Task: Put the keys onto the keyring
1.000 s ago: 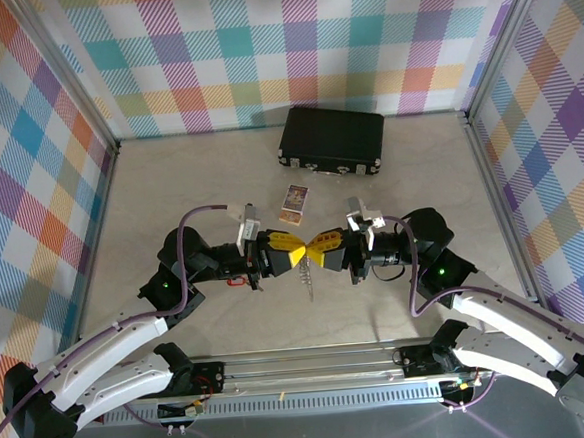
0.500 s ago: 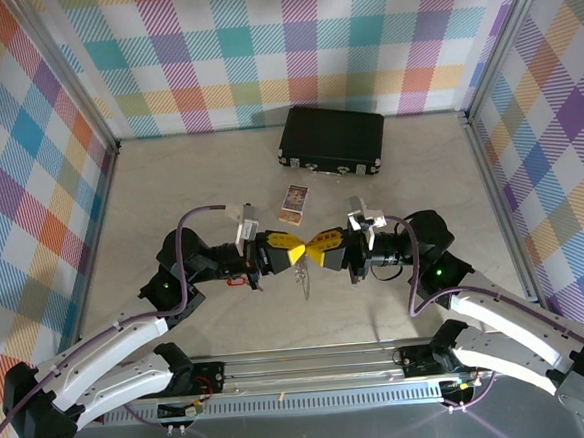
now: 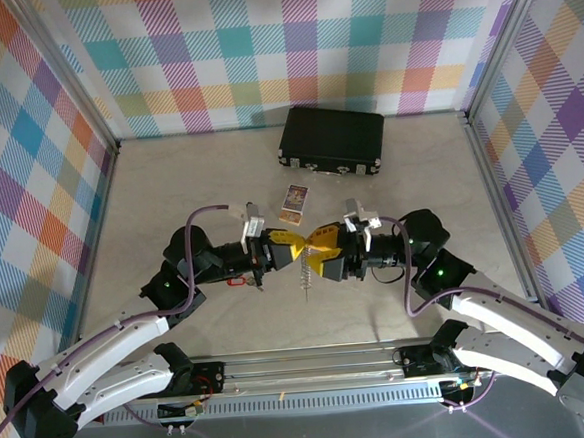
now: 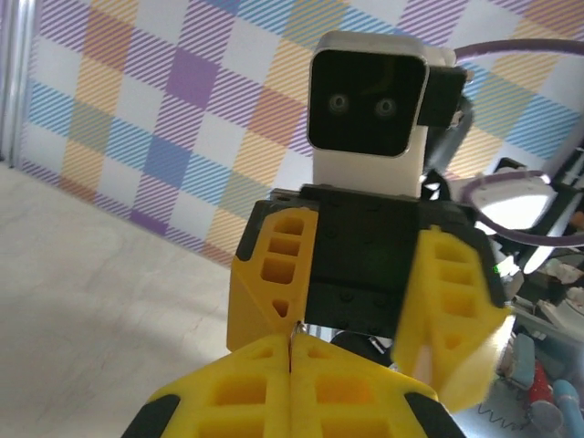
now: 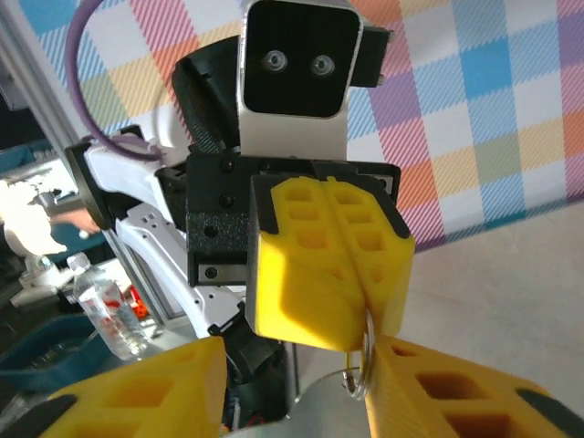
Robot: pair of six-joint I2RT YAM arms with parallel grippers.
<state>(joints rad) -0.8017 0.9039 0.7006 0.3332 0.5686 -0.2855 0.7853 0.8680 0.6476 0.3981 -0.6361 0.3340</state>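
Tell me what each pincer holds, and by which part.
The left pincer pinches the keyring by its top edge between shut fingertips. The right pincer is open, holding nothing.

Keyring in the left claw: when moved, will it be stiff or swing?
The keyring, thin metal, is probably stiff in the shut left claw. Its hanging piece would likely swing. Pinched at one edge, it may slip.

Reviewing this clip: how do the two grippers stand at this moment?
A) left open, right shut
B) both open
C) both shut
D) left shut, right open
D: in the right wrist view the left gripper has its yellow fingers pressed together on a metal ring, while in the left wrist view the right gripper has its fingers standing wide apart.
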